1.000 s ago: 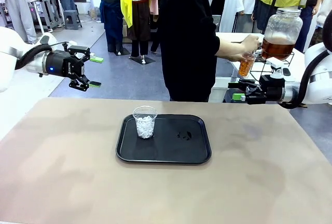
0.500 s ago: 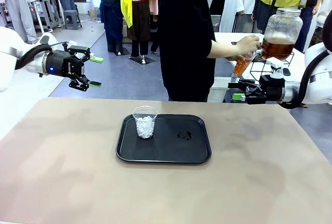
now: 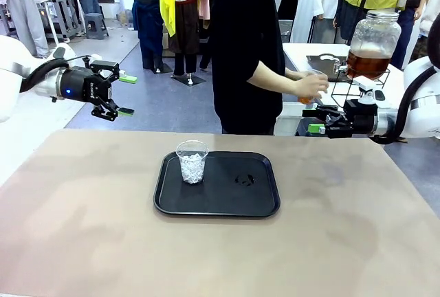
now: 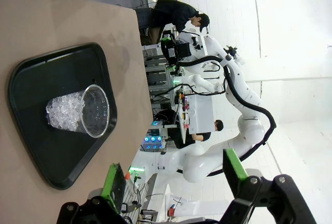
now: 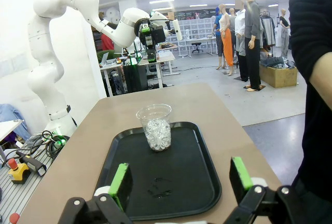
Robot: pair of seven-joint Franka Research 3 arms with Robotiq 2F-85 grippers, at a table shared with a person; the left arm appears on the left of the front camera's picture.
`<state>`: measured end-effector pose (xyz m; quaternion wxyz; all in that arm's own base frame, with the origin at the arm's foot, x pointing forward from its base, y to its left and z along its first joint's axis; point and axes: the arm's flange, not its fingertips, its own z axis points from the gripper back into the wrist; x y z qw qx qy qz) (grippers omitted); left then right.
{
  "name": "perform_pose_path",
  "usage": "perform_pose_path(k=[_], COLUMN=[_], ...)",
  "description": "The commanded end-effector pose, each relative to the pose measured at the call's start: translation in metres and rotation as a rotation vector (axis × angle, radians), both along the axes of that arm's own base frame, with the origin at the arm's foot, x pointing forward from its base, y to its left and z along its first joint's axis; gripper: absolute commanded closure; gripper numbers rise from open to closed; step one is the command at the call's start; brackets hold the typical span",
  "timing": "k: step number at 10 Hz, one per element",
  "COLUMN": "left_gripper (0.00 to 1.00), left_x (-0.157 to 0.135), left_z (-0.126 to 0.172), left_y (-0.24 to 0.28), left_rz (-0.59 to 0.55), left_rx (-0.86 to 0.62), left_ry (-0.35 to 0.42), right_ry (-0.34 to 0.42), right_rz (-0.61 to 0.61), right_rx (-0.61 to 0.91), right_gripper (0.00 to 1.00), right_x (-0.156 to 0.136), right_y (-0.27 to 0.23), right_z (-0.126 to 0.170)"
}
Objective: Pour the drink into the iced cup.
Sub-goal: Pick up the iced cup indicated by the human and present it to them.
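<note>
Translucent amber drink (image 3: 304, 99) in a small clear cup, held in the person's hand (image 3: 313, 85) past the far edge of the worktop (image 3: 82, 228), just above the right gripper (image 3: 311, 119), spread and empty. Not yet poured, seemingly. Next calls for carrying it over the iced cup (image 3: 192, 161): clear tapered plastic, white cubes, upright on a glossy black rounded tray (image 3: 265, 204). Left gripper (image 3: 126, 95) likewise spread, well apart.

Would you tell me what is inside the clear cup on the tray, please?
The clear cup holds white ice cubes, with no amber liquid visible among them. It stands upright on the black tray. The cup's very bottom is covered by the ice.
</note>
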<state>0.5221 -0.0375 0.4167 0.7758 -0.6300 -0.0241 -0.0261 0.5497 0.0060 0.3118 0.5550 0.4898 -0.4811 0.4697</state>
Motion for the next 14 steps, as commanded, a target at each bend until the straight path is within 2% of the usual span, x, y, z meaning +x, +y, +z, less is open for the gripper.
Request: perform_pose_path(k=[1,14], left_gripper=[0.00,0.00], left_x=[0.0002,0.0002], left_z=[0.0009,0.0009], left_y=[0.0001,0.0001], left_rz=[0.001,0.001], left_rx=[0.000,0.000], left_ry=[-0.002,-0.002], right_ry=[0.013,0.013], right_rz=[0.013,0.013], right_rx=[-0.002,-0.002], right_gripper=[0.00,0.00], right_x=[0.0006,0.0006], right_y=[-0.0008,-0.0008], right_z=[0.0032,0.0032])
